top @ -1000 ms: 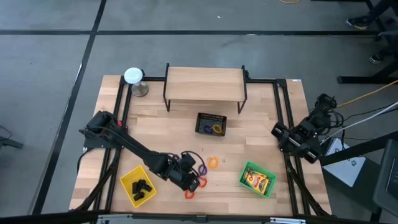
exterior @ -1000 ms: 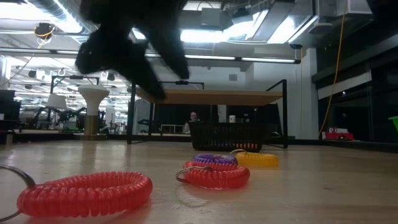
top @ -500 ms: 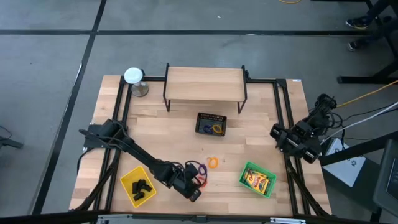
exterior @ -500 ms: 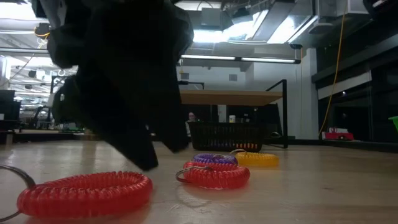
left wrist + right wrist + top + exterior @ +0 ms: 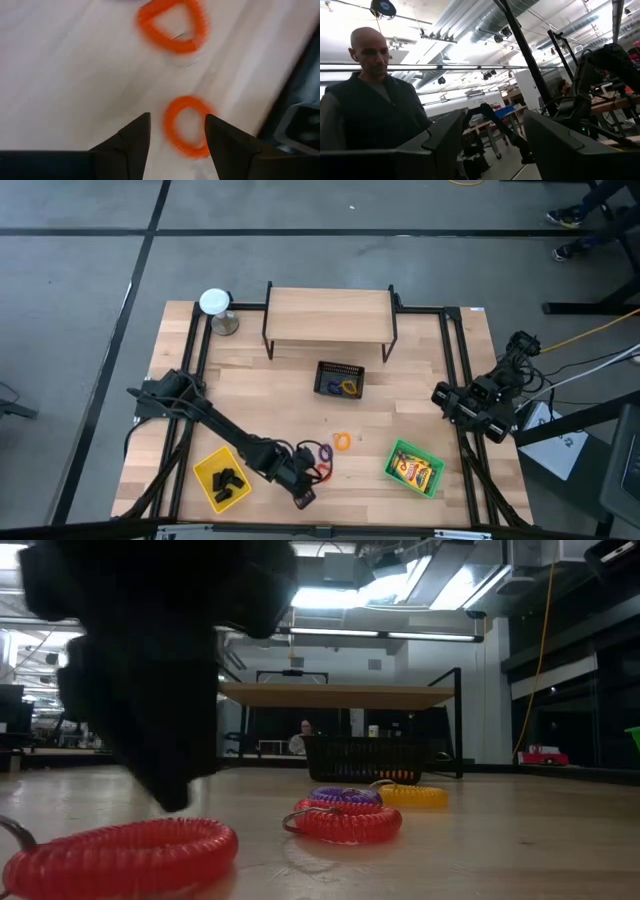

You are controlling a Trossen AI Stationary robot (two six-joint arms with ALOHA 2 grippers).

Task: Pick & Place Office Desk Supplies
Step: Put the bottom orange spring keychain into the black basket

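Left gripper (image 5: 175, 131) hovering, fingers apart, over a red coiled plastic ring (image 5: 186, 126) on the wooden table (image 5: 260, 385) near its front edge; right gripper (image 5: 487, 135) parked aside, fingers apart.

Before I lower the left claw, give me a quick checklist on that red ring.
1. Left claw open: ok.
2. Red ring between the fingers: ok, though it sits nearer one finger.
3. Other red ring apart from the target: ok.
4. Claw height over the table: low.
5. Right claw parked at the table's right edge, open: ok.
6. Black mesh basket unobstructed: ok.
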